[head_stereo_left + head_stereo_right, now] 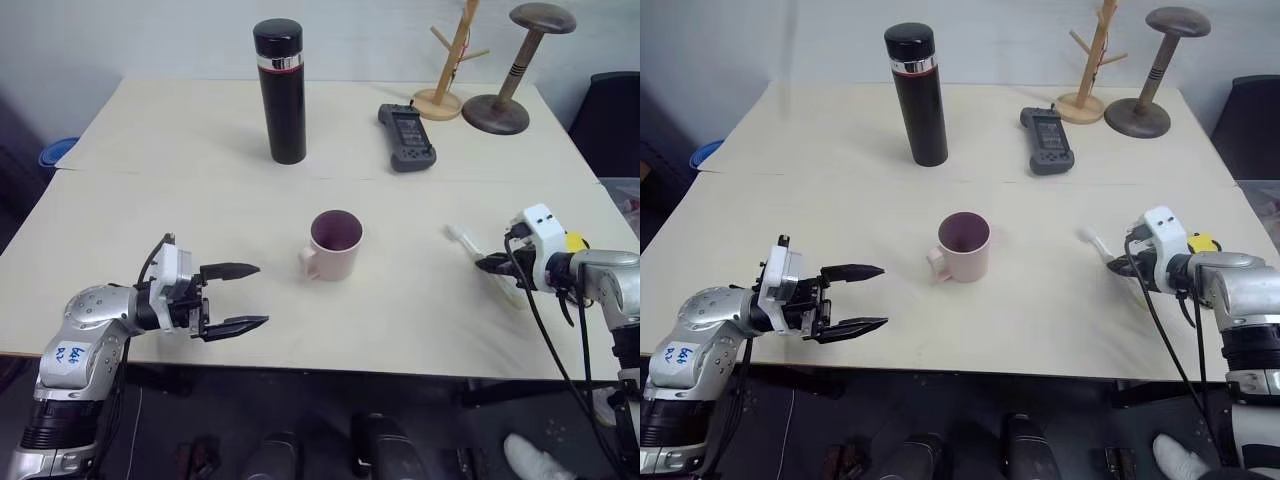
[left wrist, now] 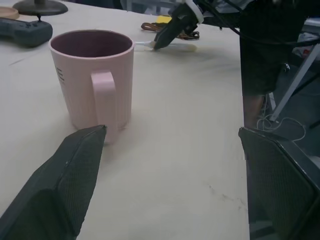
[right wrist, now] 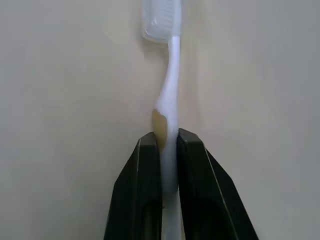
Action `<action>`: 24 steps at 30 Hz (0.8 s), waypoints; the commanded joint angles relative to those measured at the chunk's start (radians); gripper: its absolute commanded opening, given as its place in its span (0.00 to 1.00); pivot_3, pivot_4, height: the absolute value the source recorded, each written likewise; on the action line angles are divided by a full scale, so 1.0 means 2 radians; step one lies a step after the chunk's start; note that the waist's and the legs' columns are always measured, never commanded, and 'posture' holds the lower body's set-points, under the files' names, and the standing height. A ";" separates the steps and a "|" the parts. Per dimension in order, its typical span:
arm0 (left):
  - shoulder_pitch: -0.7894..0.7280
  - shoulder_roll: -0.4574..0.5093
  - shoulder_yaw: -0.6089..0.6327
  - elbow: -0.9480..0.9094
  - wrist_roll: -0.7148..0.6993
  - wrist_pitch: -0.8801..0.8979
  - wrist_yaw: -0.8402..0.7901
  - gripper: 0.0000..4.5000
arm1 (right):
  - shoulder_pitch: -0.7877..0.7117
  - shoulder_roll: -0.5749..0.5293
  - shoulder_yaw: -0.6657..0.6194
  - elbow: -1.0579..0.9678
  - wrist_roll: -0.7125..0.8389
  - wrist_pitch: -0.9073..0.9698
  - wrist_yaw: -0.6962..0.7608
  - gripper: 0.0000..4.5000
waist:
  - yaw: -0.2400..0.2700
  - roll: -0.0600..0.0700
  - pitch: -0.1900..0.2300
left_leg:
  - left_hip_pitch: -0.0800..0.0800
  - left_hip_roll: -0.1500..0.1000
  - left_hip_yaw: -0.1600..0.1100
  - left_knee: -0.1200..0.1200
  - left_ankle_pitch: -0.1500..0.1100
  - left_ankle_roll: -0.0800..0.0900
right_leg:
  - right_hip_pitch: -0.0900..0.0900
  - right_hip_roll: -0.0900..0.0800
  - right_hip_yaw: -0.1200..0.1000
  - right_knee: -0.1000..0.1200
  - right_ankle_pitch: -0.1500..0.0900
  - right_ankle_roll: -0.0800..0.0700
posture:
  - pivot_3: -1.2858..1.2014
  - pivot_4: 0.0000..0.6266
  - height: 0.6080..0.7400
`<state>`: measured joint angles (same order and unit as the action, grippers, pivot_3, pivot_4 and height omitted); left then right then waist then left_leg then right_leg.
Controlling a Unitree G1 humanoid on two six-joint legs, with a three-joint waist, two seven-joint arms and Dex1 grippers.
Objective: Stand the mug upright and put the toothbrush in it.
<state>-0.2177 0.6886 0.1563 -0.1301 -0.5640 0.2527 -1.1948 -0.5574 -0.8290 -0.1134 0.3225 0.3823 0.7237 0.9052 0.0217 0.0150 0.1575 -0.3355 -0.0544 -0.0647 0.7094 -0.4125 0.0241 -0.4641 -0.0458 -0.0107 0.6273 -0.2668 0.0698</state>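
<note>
Mug upright mid-table; I've got the right gripper pinched on the toothbrush handle, long axis flat on the table, head toward the mug. Left gripper wide open, empty.

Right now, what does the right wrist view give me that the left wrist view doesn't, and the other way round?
Right wrist view: the right gripper shut on the slim white toothbrush, its two black fingers pinching the handle, bristle head lying ahead on the cream table.

Left wrist view: the small pale pink mug standing upright, handle toward the camera, with the open left gripper short of it, plus the dark handheld device.

Both: the toothbrush, the right gripper on it and the table.
</note>
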 commanded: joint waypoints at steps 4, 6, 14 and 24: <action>-0.026 0.016 0.006 0.022 0.003 -0.016 -0.013 1.00 | -0.037 0.169 -0.064 -0.174 0.123 -0.104 -0.023 0.02 | -0.019 0.001 0.000 | 0.000 0.001 0.000 0.000 0.000 -0.001 | -0.001 0.001 0.001 0.001 0.000 0.000 | 0.52 0.24 1.00; -0.028 0.013 0.005 0.027 0.005 -0.018 -0.013 1.00 | -0.048 0.219 -0.047 -0.198 0.119 -0.145 -0.032 0.02 | -0.023 0.001 0.000 | 0.000 0.001 -0.001 -0.001 0.001 -0.002 | -0.001 0.001 0.000 0.001 0.000 0.000 | 0.52 0.24 1.00; -0.026 -0.008 0.008 0.025 0.002 -0.021 0.007 1.00 | -0.053 0.360 0.041 -0.108 0.023 -0.349 -0.043 0.02 | -0.025 0.001 0.000 | 0.000 -0.001 -0.003 -0.001 0.001 -0.002 | 0.000 -0.001 -0.003 0.001 0.000 0.000 | 0.52 0.24 1.00; 0.005 0.001 0.053 0.009 -0.015 0.011 0.051 1.00 | -0.049 0.375 0.069 -0.024 -0.049 -0.473 -0.059 0.46 | -0.035 0.001 0.000 | 0.000 -0.001 -0.003 -0.001 0.001 -0.002 | 0.000 0.000 -0.003 0.001 0.000 0.000 | 0.52 0.24 1.00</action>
<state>-0.2164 0.6806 0.2345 -0.0716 -0.5871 0.2842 -1.1097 -0.6542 -0.0670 0.0106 0.2957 0.2982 -0.1795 0.7680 -0.0483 0.0167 0.1578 -0.3351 -0.0563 -0.0718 0.7080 -0.4112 0.0205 -0.4647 -0.0464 -0.0167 0.6295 -0.2671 0.0693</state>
